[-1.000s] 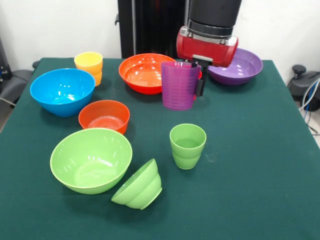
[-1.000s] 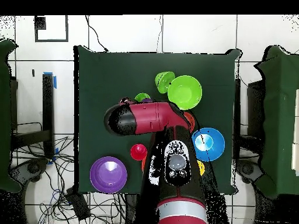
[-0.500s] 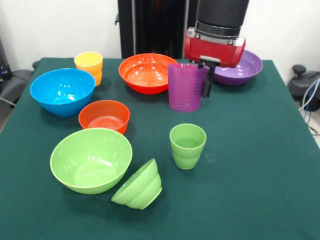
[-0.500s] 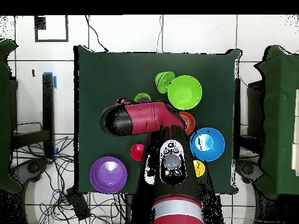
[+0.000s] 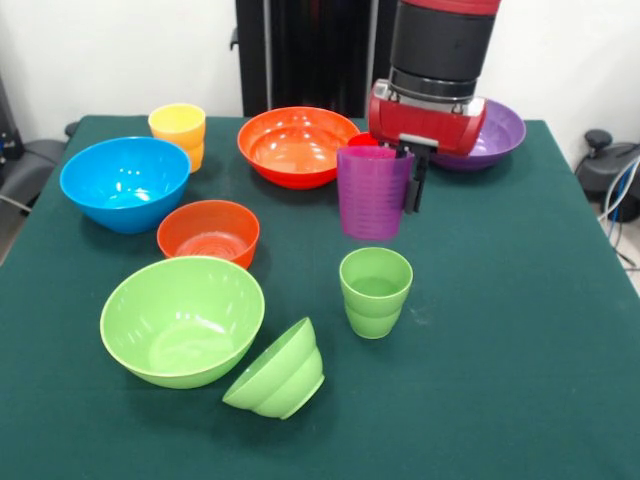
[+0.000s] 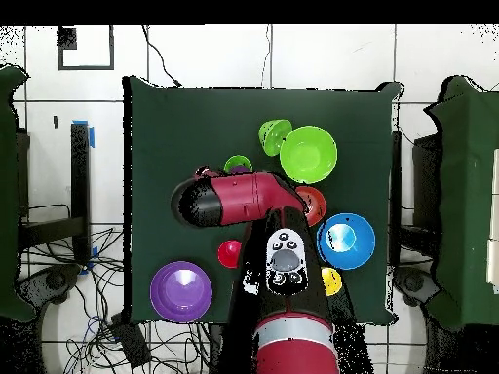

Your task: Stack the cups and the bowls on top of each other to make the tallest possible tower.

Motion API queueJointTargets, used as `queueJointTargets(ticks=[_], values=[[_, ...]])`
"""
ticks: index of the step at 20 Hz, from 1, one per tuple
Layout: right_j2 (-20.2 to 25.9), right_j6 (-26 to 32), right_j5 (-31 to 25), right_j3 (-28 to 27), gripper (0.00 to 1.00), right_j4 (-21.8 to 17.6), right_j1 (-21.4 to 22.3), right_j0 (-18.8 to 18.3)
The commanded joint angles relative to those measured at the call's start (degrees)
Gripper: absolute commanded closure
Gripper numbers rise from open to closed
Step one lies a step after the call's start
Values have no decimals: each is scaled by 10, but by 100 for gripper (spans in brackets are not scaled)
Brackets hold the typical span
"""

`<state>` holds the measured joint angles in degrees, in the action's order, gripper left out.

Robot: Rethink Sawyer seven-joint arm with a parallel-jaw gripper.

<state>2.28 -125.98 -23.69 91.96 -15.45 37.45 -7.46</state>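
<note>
My gripper (image 5: 402, 168) is shut on the rim of the purple cup (image 5: 372, 195) and holds it upright above the table, just behind the light green cup (image 5: 375, 290). The red cup (image 5: 361, 140) peeks out behind the purple one and shows in the overhead view (image 6: 230, 253). The yellow cup (image 5: 178, 130) stands at the far left. Large bowls: blue (image 5: 125, 182), orange (image 5: 288, 145), purple (image 5: 492, 135), light green (image 5: 182, 318). The small orange-red bowl (image 5: 208, 232) is upright. The small green bowl (image 5: 278, 372) lies on its side. No tower shows.
The green table cloth (image 5: 520, 330) is bare on the right side and along the front edge. In the overhead view my arm (image 6: 244, 200) covers the gripper, the purple cup and the large orange bowl. Cables lie on the floor (image 6: 107, 321) beside the table.
My gripper has carried the purple cup to the right, then nearer and lower, so it now hangs close behind the light green cup. The other cups and bowls have not moved.
</note>
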Motion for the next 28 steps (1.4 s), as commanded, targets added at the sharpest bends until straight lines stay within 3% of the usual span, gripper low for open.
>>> queueJointTargets(ticks=[1,19,28], values=[[20,14,28,-7,100,-48,-46,-3],[13,6,53,-41,100,-54,-90,6],[8,-2,20,-32,100,-37,-67,18]])
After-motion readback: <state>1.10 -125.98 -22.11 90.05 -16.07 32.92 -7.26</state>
